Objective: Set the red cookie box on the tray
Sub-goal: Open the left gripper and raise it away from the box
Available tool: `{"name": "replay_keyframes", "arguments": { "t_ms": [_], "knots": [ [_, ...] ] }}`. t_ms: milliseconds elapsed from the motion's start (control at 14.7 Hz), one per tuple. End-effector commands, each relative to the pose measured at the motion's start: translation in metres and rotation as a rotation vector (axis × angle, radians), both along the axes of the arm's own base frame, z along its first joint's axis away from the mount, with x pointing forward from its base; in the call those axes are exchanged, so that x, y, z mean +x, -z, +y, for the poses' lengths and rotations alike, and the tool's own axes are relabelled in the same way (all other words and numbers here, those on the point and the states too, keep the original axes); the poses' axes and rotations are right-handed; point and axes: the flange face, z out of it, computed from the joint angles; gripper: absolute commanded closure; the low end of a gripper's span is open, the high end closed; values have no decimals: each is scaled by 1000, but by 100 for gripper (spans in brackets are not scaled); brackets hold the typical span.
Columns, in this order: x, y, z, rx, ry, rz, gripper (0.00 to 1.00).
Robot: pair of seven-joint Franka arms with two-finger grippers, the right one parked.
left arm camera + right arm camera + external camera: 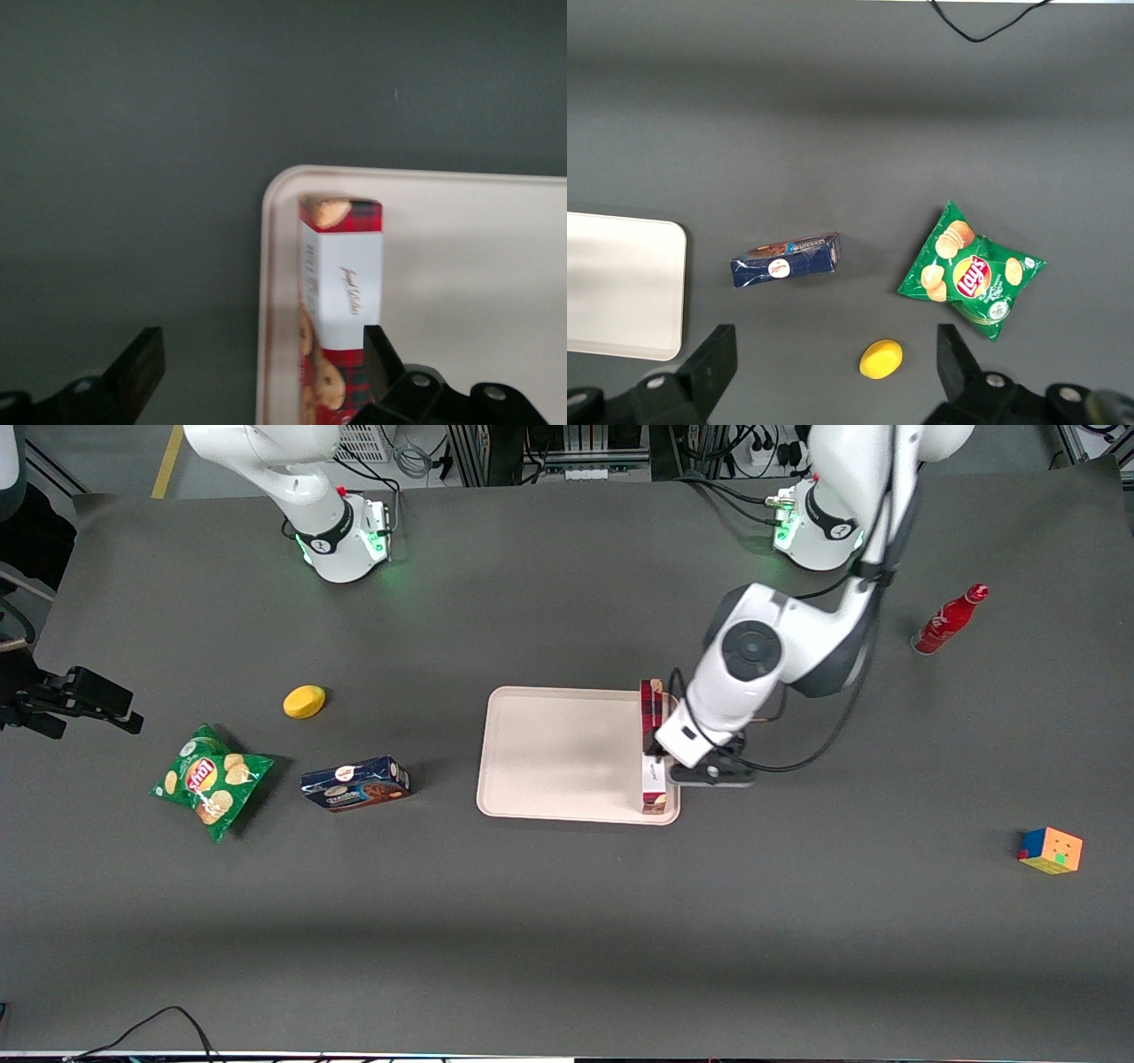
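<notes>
Dark grey matting covers the counter (549, 921) under both arms. On it the tray (558, 753) lies near the middle, and the red cookie box (653, 748) rests on the tray along the edge toward the working arm's end, its long side touching or almost touching the rim. The end effector (266, 367) is moving fast well above the box with its fingers spread wide; one finger (383, 361) is closer to the carton, the other stands well off it, so nothing is grasped. I judge the carton light, stiff and easy to tip, best taken across its narrow sides near the middle. Only the left wrist view shows the open fingers; the front view hides them under the arm.
</notes>
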Motion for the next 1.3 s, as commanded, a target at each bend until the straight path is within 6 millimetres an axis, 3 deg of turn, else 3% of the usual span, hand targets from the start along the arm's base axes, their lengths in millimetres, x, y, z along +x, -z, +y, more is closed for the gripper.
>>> {"name": "replay_keyframes", "arguments": {
  "t_ms": [0, 341, 409, 614, 750, 886, 1023, 1227],
  "knots": [
    [37, -86, 76, 10, 67, 19, 0],
    [49, -167, 214, -6, 84, 8, 0],
    [45, -184, 238, -10, 93, 5, 0],
    [13, -244, 285, -13, 48, -2, 0],
    [-12, -280, 295, -16, 46, -12, 0],
    [-31, -303, 313, -21, 28, -25, 0],
    [-42, -313, 327, -20, 36, -15, 0],
    [-41, -311, 340, 23, 73, -18, 0]
  ]
}}
